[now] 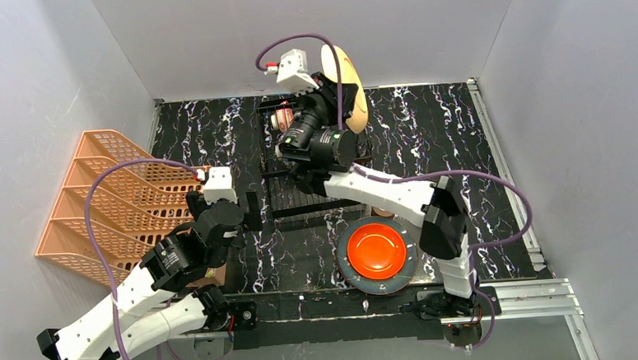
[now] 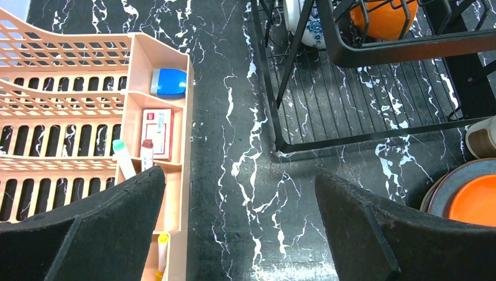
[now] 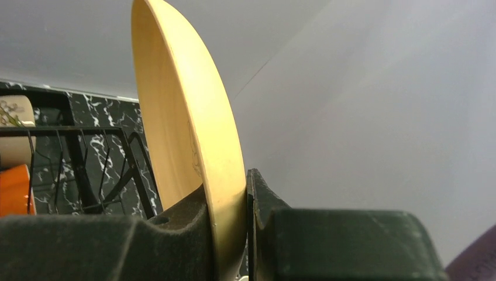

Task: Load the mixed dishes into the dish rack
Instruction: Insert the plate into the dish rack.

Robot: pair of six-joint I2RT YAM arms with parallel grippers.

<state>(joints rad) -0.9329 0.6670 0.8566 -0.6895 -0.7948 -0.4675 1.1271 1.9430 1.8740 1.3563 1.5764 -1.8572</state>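
My right gripper [image 1: 333, 87] is shut on the rim of a large yellow plate [image 1: 350, 87] and holds it on edge above the far end of the black wire dish rack [image 1: 301, 207]. In the right wrist view the pads [image 3: 193, 211] pinch the plate [image 3: 187, 117], with rack wires [image 3: 88, 129] below left. The rack holds a blue-patterned bowl [image 2: 310, 26], a floral bowl [image 1: 282, 117] and an orange dish [image 2: 383, 14]. A red-orange plate [image 1: 377, 251] lies on a grey-green plate [image 1: 350, 279] in front of the rack. My left gripper [image 2: 238, 174] is open and empty over the tabletop left of the rack.
An orange plastic lattice rack [image 1: 111, 199] stands at the left and holds a blue item [image 2: 168, 82], a red-and-white box [image 2: 157, 132] and pens. A white-and-brown object [image 2: 482, 137] shows at the right edge. Grey walls enclose the table.
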